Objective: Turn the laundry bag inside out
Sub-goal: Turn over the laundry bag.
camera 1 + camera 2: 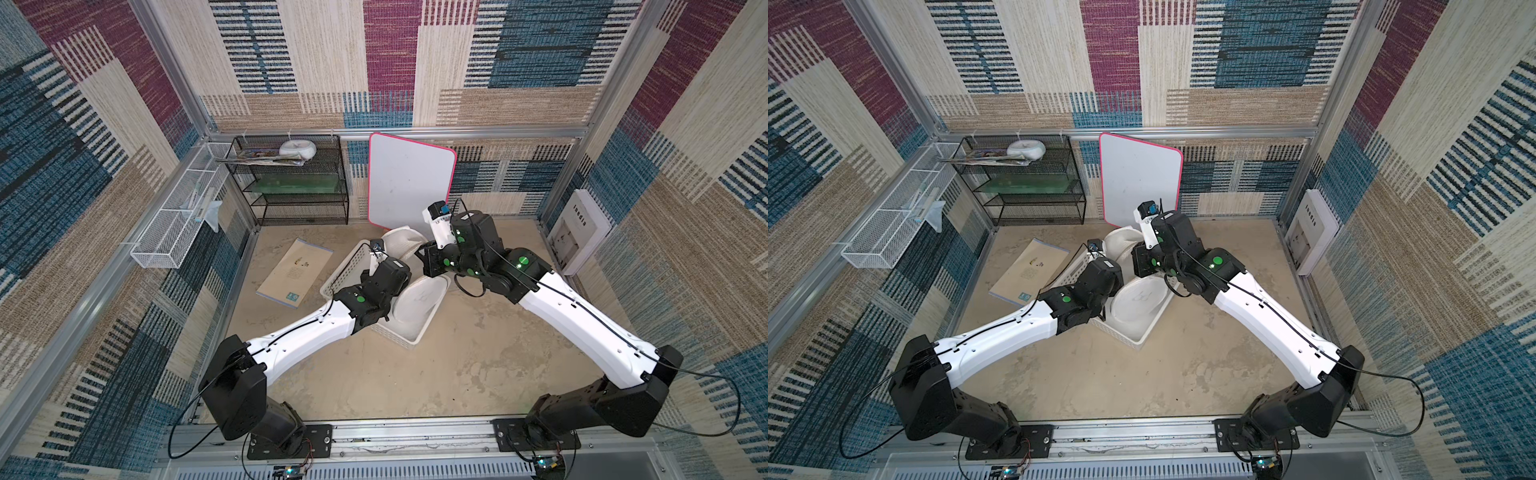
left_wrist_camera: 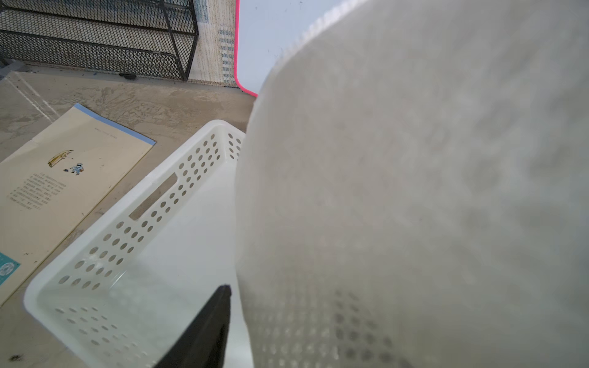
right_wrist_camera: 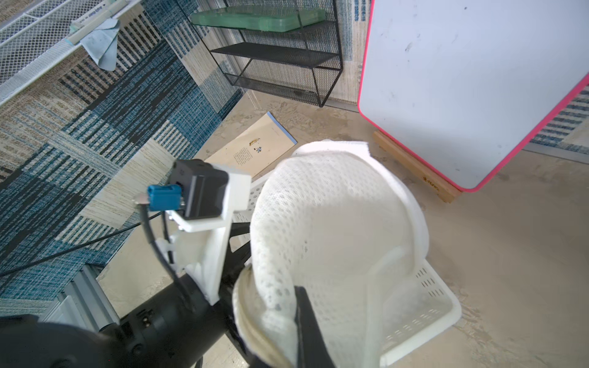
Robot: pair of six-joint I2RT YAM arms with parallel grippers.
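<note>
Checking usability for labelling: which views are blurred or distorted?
Left wrist: the laundry bag fills over half the frame, out of focus; the basket is sharper. Right wrist: bag mesh crisp, foreground soft. Both top views: sharp, evenly lit, edges bowed.

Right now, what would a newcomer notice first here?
The white mesh bag, bulging up out of the perforated basket mid-floor, where the left arm and right arm meet. Behind them, a pink-edged whiteboard leans at the back. Loud patchwork carpet lines every side.
</note>
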